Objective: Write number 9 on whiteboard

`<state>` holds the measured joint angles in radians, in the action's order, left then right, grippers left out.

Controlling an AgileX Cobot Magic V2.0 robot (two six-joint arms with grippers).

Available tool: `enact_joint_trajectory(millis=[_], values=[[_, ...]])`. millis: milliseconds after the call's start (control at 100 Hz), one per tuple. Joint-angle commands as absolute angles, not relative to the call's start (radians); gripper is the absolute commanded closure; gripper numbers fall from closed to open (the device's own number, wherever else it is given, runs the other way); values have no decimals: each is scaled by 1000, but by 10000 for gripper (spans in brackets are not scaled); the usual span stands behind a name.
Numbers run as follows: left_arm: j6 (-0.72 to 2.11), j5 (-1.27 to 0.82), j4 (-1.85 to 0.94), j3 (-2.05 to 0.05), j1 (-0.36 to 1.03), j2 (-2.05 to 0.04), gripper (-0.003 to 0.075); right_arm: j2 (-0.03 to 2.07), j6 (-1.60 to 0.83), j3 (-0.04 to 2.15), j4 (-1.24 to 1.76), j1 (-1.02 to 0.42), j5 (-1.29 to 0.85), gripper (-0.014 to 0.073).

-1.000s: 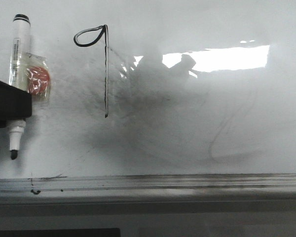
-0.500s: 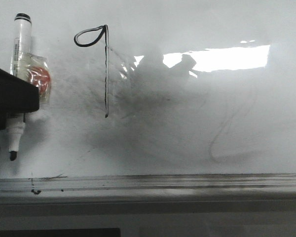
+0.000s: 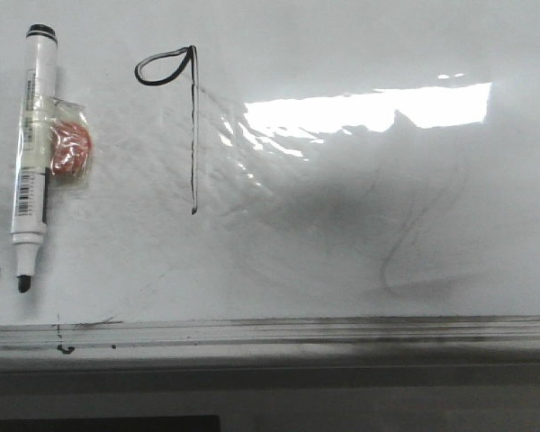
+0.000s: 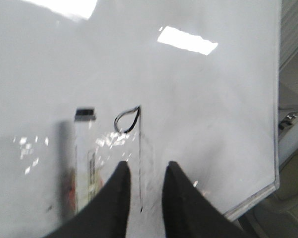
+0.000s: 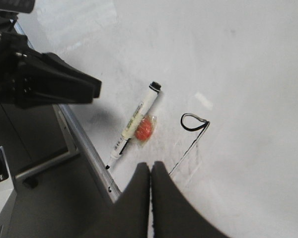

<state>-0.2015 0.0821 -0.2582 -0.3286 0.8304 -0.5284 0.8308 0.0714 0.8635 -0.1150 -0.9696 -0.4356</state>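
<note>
Front view: you see the whiteboard [image 3: 360, 261] filling the frame, glossy, with grey smudges and a bright window glare on its right half.
Number 9: the number 9 [image 3: 191, 117] sits on the board's upper left part, a small flattened loop at the top joined to a long straight stem.
Long axis of the 9: the stem runs straight up and down in the front view, loop end at the top, and the loop bulges out to the left of the stem.
Marker: the marker [image 3: 31, 153] lies flat on the board, well left of the 9, parallel to its stem, black cap end up and dark tip down.
Plastic pouch: a clear wrapper [image 3: 67, 148] touches the marker's right side; inside it you can make out something round and orange-red, too blurred to name.
Edge rail: the grey rail [image 3: 297, 335] runs along the board's lower edge, with a few black ink specks at its left end.
Left gripper: in the left wrist view the left gripper [image 4: 145, 173] hangs above the stem of the 9 with its two dark fingers parted and nothing between them.
Right gripper: in the right wrist view the right gripper [image 5: 150, 171] has its fingers pressed together, holding nothing, near the lower end of the stem.
</note>
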Motion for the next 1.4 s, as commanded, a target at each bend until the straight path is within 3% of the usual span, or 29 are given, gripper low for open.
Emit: enact_joint_trajectory(millis=[0, 150, 420, 1120, 1240, 1390], values=[[-198, 143, -145, -359, 827, -434, 741, 699, 69, 748, -177, -968, -198, 657], [-198, 20, -16, -338, 827, -296, 741, 506, 66, 520, -199, -968, -28, 657], [-198, -39, 0, -258, 827, -201, 741, 258, 66, 258, -199, -968, -21, 657], [-198, -39, 0, -242, 821, -201, 741, 222, 66, 173, -199, -968, -31, 657], [-198, -37, 0, -217, 760, -199, 741, 222, 66, 173, -199, -968, -31, 657], [-198, 33, 0, -117, 560, -174, 741, 222, 66, 173, -199, -968, -31, 657]])
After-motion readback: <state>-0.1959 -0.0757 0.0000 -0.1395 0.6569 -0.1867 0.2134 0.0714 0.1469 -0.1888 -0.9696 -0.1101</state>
